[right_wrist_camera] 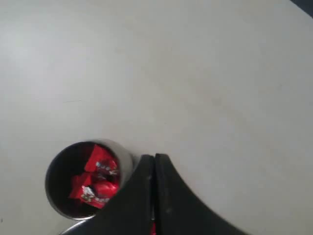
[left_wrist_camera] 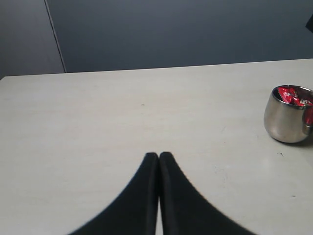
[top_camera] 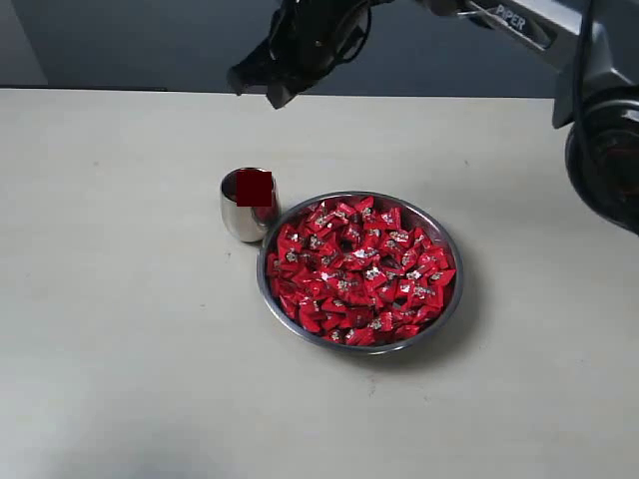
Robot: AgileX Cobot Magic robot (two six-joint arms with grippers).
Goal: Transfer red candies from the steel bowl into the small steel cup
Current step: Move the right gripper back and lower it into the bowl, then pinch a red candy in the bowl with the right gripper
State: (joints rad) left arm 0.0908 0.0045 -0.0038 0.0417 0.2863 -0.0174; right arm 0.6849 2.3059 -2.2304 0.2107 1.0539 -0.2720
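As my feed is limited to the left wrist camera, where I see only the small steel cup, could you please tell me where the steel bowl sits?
Observer: The wide, shallow round steel bowl sits close against the small polished steel cup, on the cup's right in the exterior view. I cannot tell whether they touch.
Operator: Thank you. How full is that bowl?
Observer: It is full of red foil-wrapped candies, which cover its floor from rim to rim.
Operator: And where is the other arm, please?
Observer: The right pincer hangs raised in the air close to the cup, jaws shut.
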